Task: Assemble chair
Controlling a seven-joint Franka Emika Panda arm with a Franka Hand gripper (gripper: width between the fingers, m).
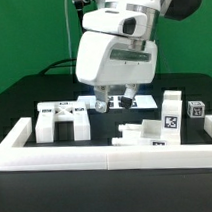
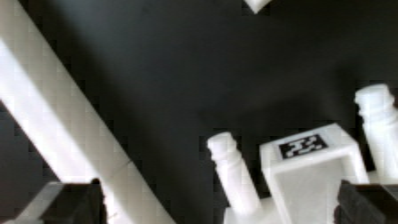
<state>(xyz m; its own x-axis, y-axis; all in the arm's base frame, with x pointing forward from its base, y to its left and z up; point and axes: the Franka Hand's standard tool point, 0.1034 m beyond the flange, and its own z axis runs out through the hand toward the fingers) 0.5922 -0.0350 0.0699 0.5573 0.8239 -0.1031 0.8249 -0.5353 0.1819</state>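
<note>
The gripper (image 1: 112, 101) hangs over the black table (image 1: 48, 91), fingers spread wide and empty, a tagged white chair piece (image 2: 302, 165) near them.

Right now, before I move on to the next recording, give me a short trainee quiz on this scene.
1. True or false: the jaws grip a white chair part.
2. In the exterior view, the tall tagged post stands on which side of the arm? A) that view's left B) that view's right C) directly beneath it
3. Fill in: the colour of the table is ___.
Key: 1 false, the jaws stand open and empty; 2 B; 3 black.
</note>
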